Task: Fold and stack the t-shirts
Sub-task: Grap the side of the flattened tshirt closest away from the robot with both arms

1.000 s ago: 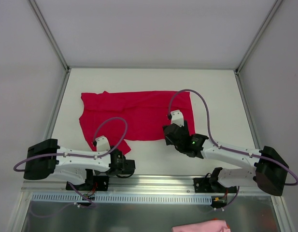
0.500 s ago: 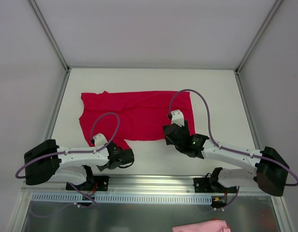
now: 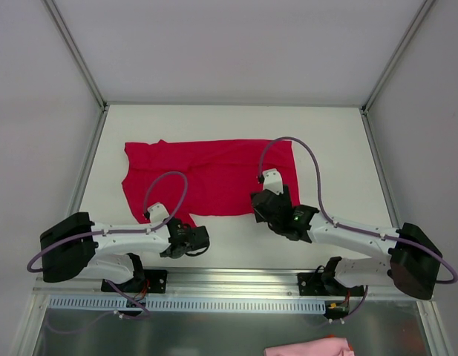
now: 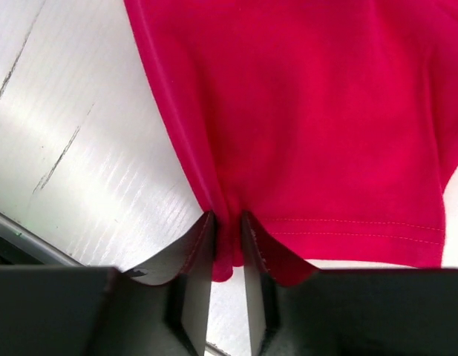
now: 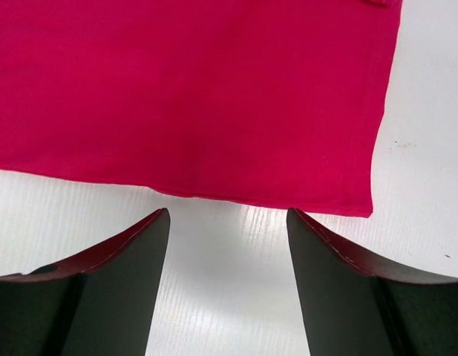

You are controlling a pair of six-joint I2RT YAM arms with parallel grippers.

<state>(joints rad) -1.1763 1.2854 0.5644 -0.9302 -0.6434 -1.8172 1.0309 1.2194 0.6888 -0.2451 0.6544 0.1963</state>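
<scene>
One crimson t-shirt [image 3: 214, 174] lies spread flat across the middle of the white table [image 3: 340, 148]. My left gripper [image 3: 185, 228] sits at the shirt's near-left sleeve corner, shut on a bunched fold of its edge. In the left wrist view the red t-shirt [image 4: 310, 111] is pinched between the two fingers of the left gripper [image 4: 227, 222]. My right gripper [image 3: 260, 202] stands open just short of the shirt's near hem on the right. In the right wrist view the right gripper [image 5: 229, 215] has only bare table between its fingers, with the t-shirt [image 5: 191, 89] hem just ahead.
A metal rail [image 3: 229, 278] runs along the table's near edge by the arm bases. Grey enclosure walls and frame posts [image 3: 80, 59] close in the left, right and back. A pink cloth [image 3: 306, 348] shows below the table at the bottom edge.
The left gripper moved in toward the shirt's near-left sleeve corner and closed on the cloth. The right arm has stayed put and open.
</scene>
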